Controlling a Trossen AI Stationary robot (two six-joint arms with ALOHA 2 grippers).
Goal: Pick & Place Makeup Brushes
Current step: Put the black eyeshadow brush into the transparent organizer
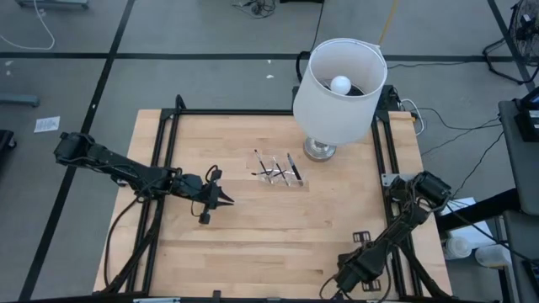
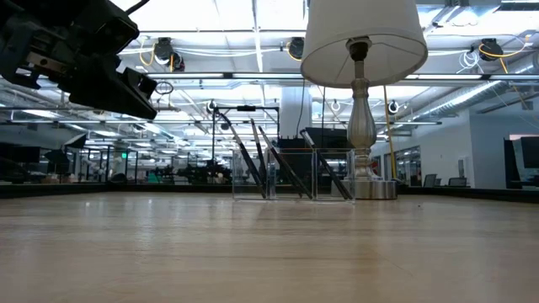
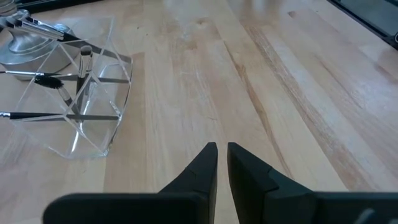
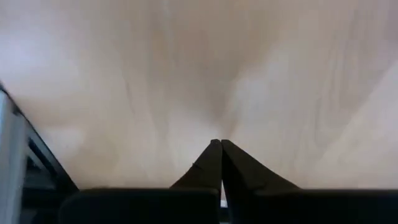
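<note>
Right now my left jaws (image 3: 222,148) hover well above bare counter (image 1: 253,236), well apart from the clear holder (image 3: 93,106), and they are nearly pinched together with a thin slit between the tips and nothing in them. I judge that narrow setting suits such slim handles: little travel is needed to close on 1. My right jaws (image 4: 221,144) are clenched fully, empty, moving near the counter's right edge, out of the way of the left arm's work.

The makeup brushes (image 1: 278,168) stand in that clear holder near the counter's middle, just beside the lamp (image 1: 339,84) base. They lean at angles against its walls, which keeps their upper ends splayed apart. They look pencil-thin and dark, with slim black handles; I count at least 4, though some may overlap. I see none lying loose on the counter.
</note>
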